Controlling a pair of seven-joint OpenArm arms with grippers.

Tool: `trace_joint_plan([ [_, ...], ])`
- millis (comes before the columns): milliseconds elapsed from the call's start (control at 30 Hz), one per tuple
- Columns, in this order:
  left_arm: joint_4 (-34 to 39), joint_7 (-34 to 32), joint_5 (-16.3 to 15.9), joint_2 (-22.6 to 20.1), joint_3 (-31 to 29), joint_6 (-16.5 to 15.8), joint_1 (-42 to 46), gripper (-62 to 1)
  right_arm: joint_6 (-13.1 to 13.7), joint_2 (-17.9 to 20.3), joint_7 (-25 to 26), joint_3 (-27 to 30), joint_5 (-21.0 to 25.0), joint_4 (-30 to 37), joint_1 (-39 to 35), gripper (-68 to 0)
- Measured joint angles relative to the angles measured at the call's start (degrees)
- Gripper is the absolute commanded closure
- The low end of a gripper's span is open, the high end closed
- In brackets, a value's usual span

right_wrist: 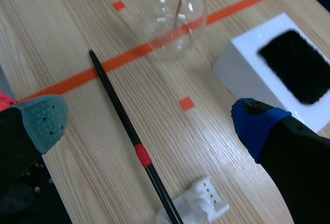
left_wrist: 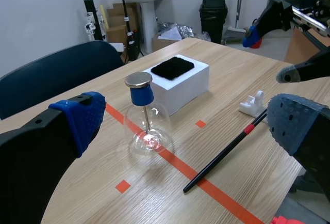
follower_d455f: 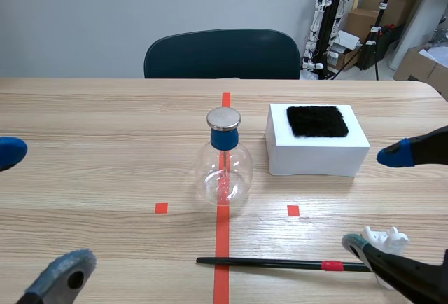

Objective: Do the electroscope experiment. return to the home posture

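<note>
On table [follower_d455f: 105, 122]: flask [follower_d455f: 225, 171] upright; black rod [follower_d455f: 280, 264] lying nearby.

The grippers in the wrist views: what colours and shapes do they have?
The left gripper and the right gripper each have two thick black fingers with soft pads at the tips. The left's pads: one bright blue, one blue-grey with dots. The right's: one grey-green with dots, one bright blue.
</note>
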Motion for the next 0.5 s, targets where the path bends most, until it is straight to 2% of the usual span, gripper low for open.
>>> trace_joint_plan([
  [133, 2.3, 1.9, -0.1, -1.0, 2.1, 2.1, -0.5, -62.3, 0.0, -1.6, 6.0, 0.0, 0.0, 1.3, -3.0, -67.9],
  [300, 2.3, 5.8, 0.0, -1.1, 5.2, 3.8, -1.9, -62.3, 0.0, -1.1, 15.0, -1.0, 0.0, 1.3, -3.7, -67.9],
  [500, 2.3, 7.1, 0.0, -3.3, 7.6, 5.0, -4.0, -62.3, 0.0, 2.7, 15.3, -5.4, -0.1, 1.3, -3.7, -67.9],
])
